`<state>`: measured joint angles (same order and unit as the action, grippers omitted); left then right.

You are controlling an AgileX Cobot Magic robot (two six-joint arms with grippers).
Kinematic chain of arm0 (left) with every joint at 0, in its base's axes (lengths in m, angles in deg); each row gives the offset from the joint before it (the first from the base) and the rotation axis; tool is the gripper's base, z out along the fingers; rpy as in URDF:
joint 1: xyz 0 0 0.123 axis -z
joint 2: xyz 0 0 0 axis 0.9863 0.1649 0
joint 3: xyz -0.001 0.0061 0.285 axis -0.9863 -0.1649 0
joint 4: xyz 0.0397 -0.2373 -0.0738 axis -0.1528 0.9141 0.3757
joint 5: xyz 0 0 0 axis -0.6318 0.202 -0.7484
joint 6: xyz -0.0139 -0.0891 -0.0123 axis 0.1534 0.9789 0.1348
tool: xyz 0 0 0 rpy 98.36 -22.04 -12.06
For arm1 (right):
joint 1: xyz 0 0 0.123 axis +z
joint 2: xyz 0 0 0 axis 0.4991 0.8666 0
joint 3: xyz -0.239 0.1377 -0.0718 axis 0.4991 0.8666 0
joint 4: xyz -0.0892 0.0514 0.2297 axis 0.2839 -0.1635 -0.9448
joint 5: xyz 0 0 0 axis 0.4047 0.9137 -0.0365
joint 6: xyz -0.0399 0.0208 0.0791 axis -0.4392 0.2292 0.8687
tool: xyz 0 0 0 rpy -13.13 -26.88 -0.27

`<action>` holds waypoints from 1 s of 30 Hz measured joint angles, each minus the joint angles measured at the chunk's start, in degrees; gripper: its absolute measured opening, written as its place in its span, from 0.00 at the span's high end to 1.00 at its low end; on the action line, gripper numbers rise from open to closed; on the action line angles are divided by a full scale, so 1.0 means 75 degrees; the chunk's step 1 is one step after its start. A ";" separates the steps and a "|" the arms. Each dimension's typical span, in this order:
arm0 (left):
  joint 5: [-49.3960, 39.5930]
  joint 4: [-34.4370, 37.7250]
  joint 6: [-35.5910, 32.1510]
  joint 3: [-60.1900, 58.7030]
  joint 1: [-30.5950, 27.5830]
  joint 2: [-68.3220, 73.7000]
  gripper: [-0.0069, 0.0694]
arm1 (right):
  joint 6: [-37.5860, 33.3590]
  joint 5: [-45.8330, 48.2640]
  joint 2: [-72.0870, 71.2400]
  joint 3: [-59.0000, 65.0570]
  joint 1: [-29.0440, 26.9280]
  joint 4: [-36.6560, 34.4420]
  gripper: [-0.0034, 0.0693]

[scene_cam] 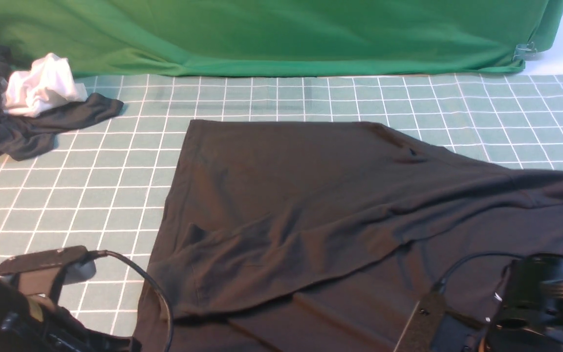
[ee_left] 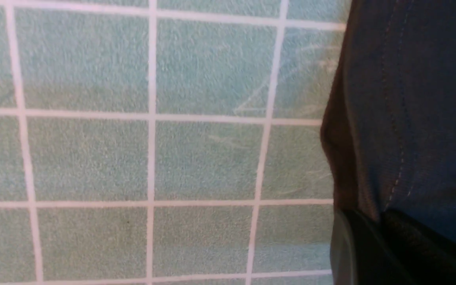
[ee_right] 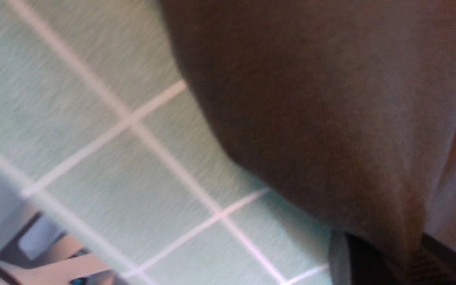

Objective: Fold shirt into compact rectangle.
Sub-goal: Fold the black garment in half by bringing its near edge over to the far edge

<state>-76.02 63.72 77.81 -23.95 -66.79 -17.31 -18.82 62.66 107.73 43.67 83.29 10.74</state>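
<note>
Cloth sits in both grips, so we judge this to be the opening of a fold: the near edge is taken, not yet carried over. The shirt (scene_cam: pixel 286 195) lies spread across the middle and right of the table (scene_cam: pixel 115 195), running out of the front view on the right, with an upper layer lying slantwise over a lower one near the front.

The left end effector (ee_left: pixel 370 245) is pressed together on a stitched hem of the shirt, low over the grid mat. The right end effector (ee_right: pixel 390 261) pinches a gathered point of the shirt, and the cloth fans out from it with the mat showing beneath.

Next, as we read it, the left arm should let go and swing away to the left, while the right one keeps hold and moves over the shirt so that the layer lands flat and square.

Only the front view gives us most of the outline, the wrinkles, and the grey garment (scene_cam: pixel 17 137) with a white cloth (scene_cam: pixel 42 90) well apart at the far left; there the fingertips are cut off by the frame. Only the wrist views show the pinches themselves, and the left one alone shows the hem stitching.
</note>
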 joint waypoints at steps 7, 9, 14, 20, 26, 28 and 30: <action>-0.0009 -0.0265 0.0049 0.0885 0.0000 -0.0346 0.89 | 0.0228 0.0366 -0.0511 -0.0357 -0.0465 0.0041 0.90; 0.0294 -0.0304 0.0102 0.1262 0.0000 -0.0209 0.89 | 0.0234 0.0421 -0.0518 -0.0611 -0.0742 0.0077 0.90; 0.0591 -0.0356 0.0196 0.2369 0.0000 0.0603 0.89 | -0.0052 0.0437 -0.0511 -0.1370 -0.1499 0.0090 0.90; 0.0477 -0.0414 0.0047 0.3034 0.0000 0.1802 0.89 | -0.0343 0.0468 -0.0471 -0.1918 -0.2219 0.0109 0.90; -0.0922 0.0305 -0.0672 0.2889 0.0000 0.1865 0.89 | -0.0377 0.0519 -0.0417 -0.1927 -0.2284 0.0102 0.90; -0.1166 0.0592 -0.0864 0.2679 0.0000 0.1815 0.89 | -0.0377 0.0521 -0.0417 -0.1927 -0.2284 0.0102 0.90; -0.1537 0.1255 -0.1134 0.2053 0.0058 0.1680 0.88 | -0.0383 0.0521 -0.0417 -0.1927 -0.2290 0.0102 0.90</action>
<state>-87.55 73.14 69.31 -8.56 -66.35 -4.71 -21.69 66.58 104.60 29.22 66.12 11.51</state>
